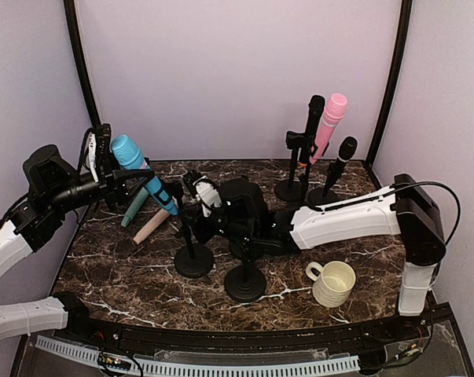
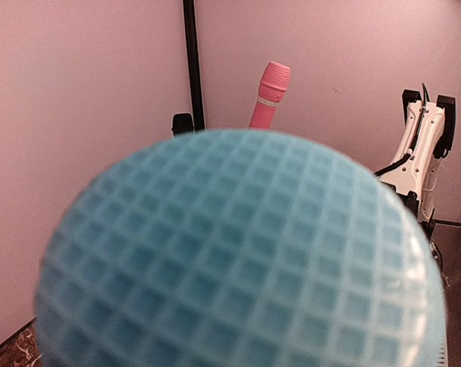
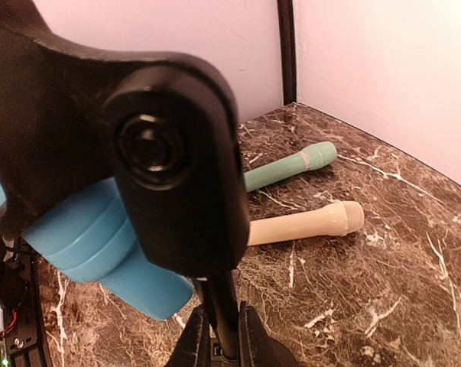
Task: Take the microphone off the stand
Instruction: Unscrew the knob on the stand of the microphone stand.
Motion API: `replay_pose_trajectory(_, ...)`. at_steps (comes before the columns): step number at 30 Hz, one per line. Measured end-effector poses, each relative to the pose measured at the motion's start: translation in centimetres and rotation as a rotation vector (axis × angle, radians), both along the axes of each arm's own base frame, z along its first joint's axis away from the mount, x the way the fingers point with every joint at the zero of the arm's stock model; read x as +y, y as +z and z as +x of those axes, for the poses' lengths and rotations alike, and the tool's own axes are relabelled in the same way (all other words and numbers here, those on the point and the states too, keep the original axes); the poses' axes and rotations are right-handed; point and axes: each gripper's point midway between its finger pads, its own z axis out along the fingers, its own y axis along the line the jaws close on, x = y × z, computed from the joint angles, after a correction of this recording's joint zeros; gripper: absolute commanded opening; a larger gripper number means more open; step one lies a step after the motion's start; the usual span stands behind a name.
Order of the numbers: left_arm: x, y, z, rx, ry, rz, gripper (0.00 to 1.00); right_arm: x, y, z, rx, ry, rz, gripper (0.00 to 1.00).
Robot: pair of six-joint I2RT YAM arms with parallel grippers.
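Marble table (image 1: 142,292): the blue microphone (image 1: 152,188), head at ten o'clock, tail clipped in the stand (image 1: 193,261) at four, is clasped by the left gripper (image 1: 134,174); the stand is pinched by the closed right gripper (image 3: 222,344).

Soft, even light; the blue microphone (image 2: 241,252) fills the left wrist view, blurred.

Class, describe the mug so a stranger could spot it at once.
Look at the dark marble table. Toward its near right, just in front of the white right arm, sits the mug. It is the only cup: cream, handled, open-topped.
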Motion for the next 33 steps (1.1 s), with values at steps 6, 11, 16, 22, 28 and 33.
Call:
replay_pose_trajectory(6, -0.2, 0.3, 0.4, 0.005, 0.000, 0.003, 0.19, 0.0, 0.1, 0.4, -0.027, 0.116, -0.002, 0.00)
replay_pose_trajectory(11, -0.5, 0.6, 0.9, 0.003, -0.002, 0.000, 0.19, -0.2, 0.4, 0.8, -0.053, 0.184, -0.007, 0.00)
replay_pose_trajectory(16, -0.4, 1.6, 1.2, -0.020, 0.011, -0.026, 0.19, -0.2, 1.5, 1.4, -0.079, 0.222, -0.008, 0.00)
replay_pose_trajectory(22, -0.1, 2.8, 1.5, -0.043, 0.040, -0.049, 0.19, -0.1, 2.7, 1.7, -0.097, 0.244, 0.000, 0.00)
replay_pose_trajectory(28, 0.3, 3.3, 2.4, -0.024, 0.089, -0.066, 0.19, 0.0, 3.0, 1.7, -0.073, 0.237, 0.018, 0.28)
replay_pose_trajectory(33, 0.8, 3.3, 3.4, 0.000, 0.150, -0.072, 0.19, -0.4, 4.3, 1.9, -0.060, 0.166, 0.050, 0.45)
